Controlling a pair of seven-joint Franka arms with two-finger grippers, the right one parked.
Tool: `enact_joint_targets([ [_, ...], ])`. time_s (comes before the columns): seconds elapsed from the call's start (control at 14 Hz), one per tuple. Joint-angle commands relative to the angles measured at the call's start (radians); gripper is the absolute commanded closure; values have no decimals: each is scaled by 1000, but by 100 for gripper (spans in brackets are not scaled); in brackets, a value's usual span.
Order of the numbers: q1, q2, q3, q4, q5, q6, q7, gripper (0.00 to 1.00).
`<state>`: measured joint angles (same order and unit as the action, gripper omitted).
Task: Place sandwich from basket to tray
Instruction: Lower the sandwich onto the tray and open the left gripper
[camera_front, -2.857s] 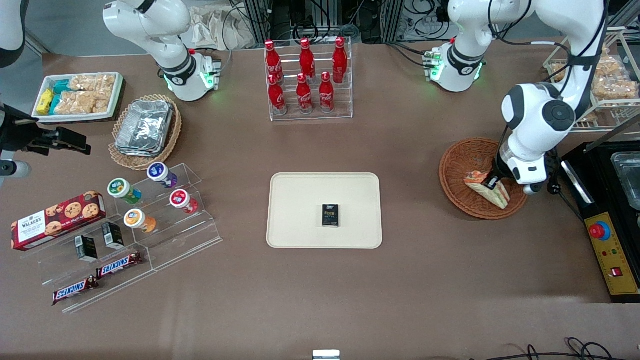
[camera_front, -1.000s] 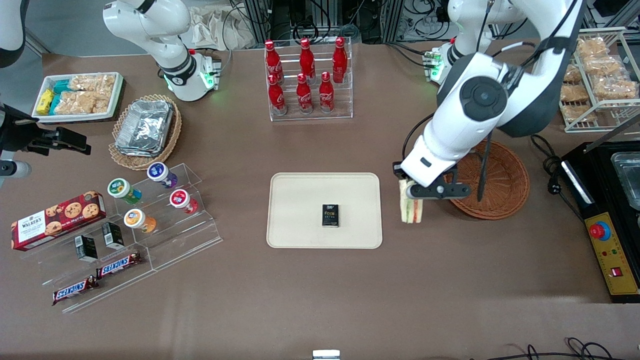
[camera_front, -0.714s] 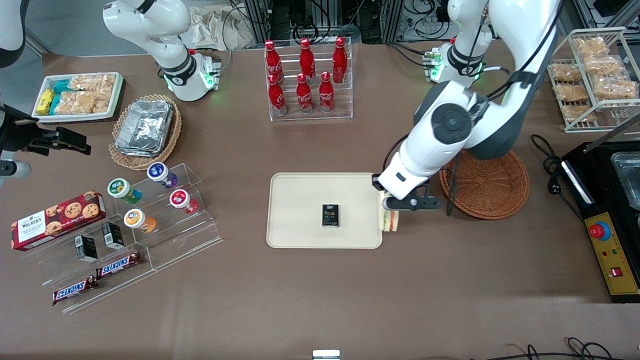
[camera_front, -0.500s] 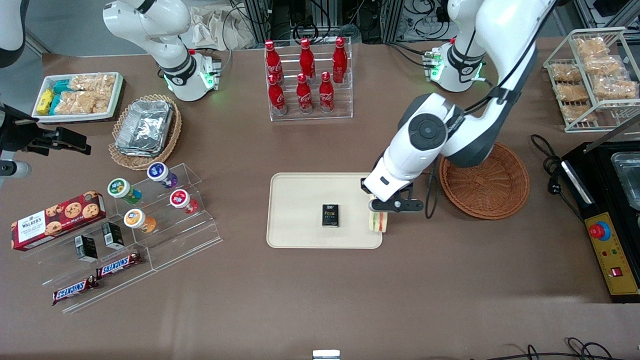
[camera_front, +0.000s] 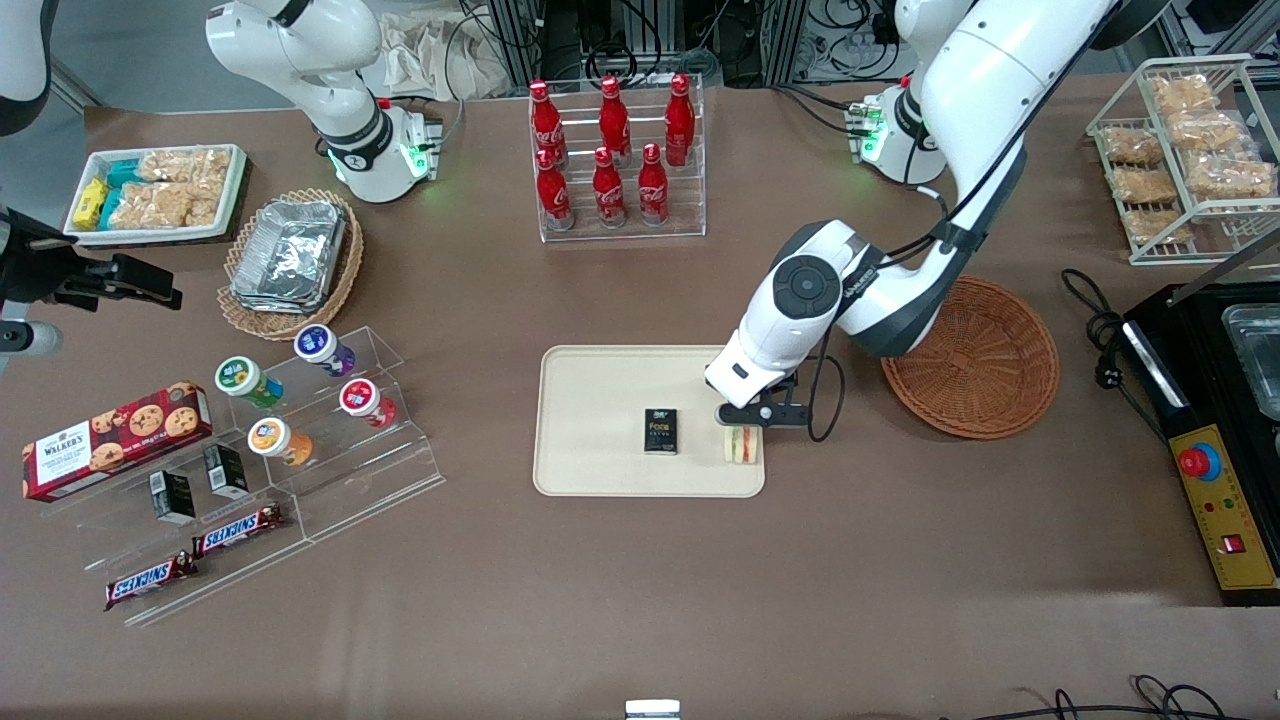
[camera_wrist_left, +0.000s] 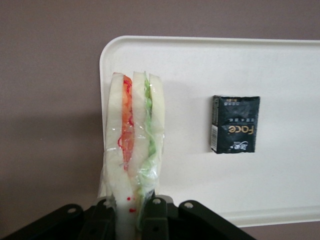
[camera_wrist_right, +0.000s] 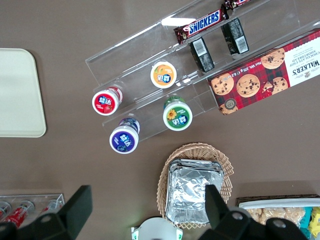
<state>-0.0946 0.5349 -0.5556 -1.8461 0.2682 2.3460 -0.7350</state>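
The sandwich (camera_front: 742, 446), a wrapped wedge with orange and green filling, hangs on edge in my left gripper (camera_front: 745, 426), which is shut on its narrow end. It is over the cream tray (camera_front: 600, 400), at the tray's end toward the basket and near the rim closest to the front camera. I cannot tell whether it touches the tray. The left wrist view shows the sandwich (camera_wrist_left: 135, 145) between the black fingers (camera_wrist_left: 156, 216) of the gripper (camera_wrist_left: 131, 212), above the tray's corner (camera_wrist_left: 200, 65). The reddish-brown basket (camera_front: 970, 357) holds nothing and stands toward the working arm's end.
A small black packet (camera_front: 660, 431) lies mid-tray, beside the sandwich (camera_wrist_left: 235, 124). A rack of red bottles (camera_front: 615, 150) stands farther from the camera. A foil-filled wicker basket (camera_front: 290, 262), acrylic steps with cups (camera_front: 300, 400) and a cookie box (camera_front: 115, 437) lie toward the parked arm's end.
My gripper lifted the sandwich out of the basket and carried it sideways to the tray. In the last half second it moved further over the tray and lower.
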Motion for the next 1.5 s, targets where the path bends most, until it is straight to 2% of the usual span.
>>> enact_joint_targets([
  [0.0,1,22,-1,-16,60,39,-44,100],
  [0.36,-4,63,-1,-18,95,76,-101,97],
  [0.43,-4,65,-1,-18,106,79,-103,93],
  [0.5,-4,66,-1,-18,108,79,-107,70],
  [0.57,-4,71,-1,-16,109,79,-131,1],
  [1.21,7,54,-3,-9,111,68,-162,0],
  [1.43,28,5,-3,-2,108,36,-162,0],
])
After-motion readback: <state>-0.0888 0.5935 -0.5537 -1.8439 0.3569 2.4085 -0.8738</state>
